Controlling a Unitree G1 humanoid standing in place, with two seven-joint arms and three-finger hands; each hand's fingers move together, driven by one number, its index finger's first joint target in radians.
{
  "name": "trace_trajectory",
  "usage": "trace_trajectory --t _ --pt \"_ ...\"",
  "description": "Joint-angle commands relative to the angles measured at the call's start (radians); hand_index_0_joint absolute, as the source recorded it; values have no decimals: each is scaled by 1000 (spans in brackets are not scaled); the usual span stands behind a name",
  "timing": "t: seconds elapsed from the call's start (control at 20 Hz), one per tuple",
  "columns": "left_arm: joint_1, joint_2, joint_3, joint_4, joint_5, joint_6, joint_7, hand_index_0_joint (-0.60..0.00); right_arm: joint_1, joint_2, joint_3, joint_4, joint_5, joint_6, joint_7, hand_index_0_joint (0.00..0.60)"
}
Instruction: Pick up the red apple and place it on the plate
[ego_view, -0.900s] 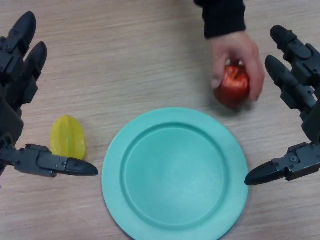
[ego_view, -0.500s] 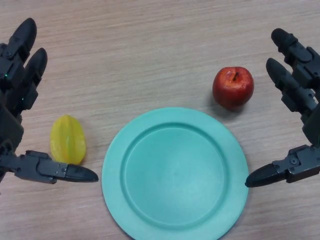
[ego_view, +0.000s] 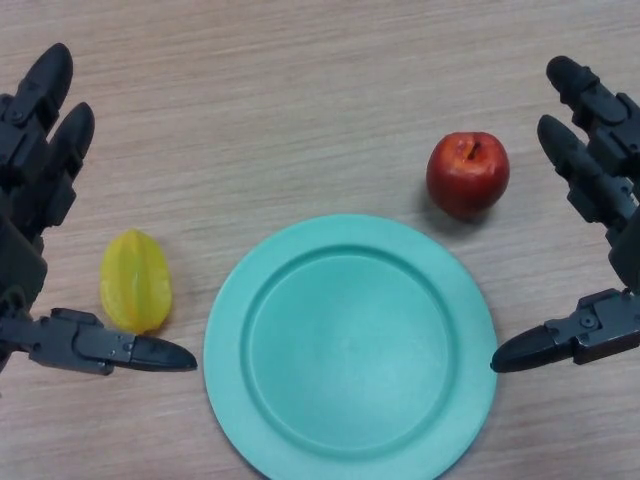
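Observation:
A red apple (ego_view: 467, 173) stands upright on the wooden table, just beyond the far right rim of the teal plate (ego_view: 350, 348). The plate holds nothing. My right hand (ego_view: 601, 190) is open at the right edge, its fingers a short way to the right of the apple and its thumb beside the plate's right rim. My left hand (ego_view: 30, 190) is open at the left edge, far from the apple.
A yellow star fruit (ego_view: 135, 280) lies on the table left of the plate, between my left hand's fingers and thumb, not held.
A person's hand that was holding the apple has let go and left the view. The apple now stands alone. My hands have barely moved.

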Motion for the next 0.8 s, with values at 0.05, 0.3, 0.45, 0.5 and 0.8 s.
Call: trace_trajectory --t 0.05,0.3,0.45,0.5,0.8 --pt "-9 15 43 -71 2 -111 8 0 -21 -10 -46 -80 13 -150 -15 0" --pt "-27 24 47 -106 0 -72 8 0 -22 -15 -62 -113 32 -126 -27 0" --pt "-35 25 43 -114 14 -65 20 0 -12 -15 -76 -129 35 -136 -28 0" --pt "-34 23 41 -111 21 -77 24 0 -8 -14 -78 -133 38 -135 -27 0" --pt "-29 17 31 -113 42 -84 44 0 3 -12 -85 -133 40 -135 -28 0"
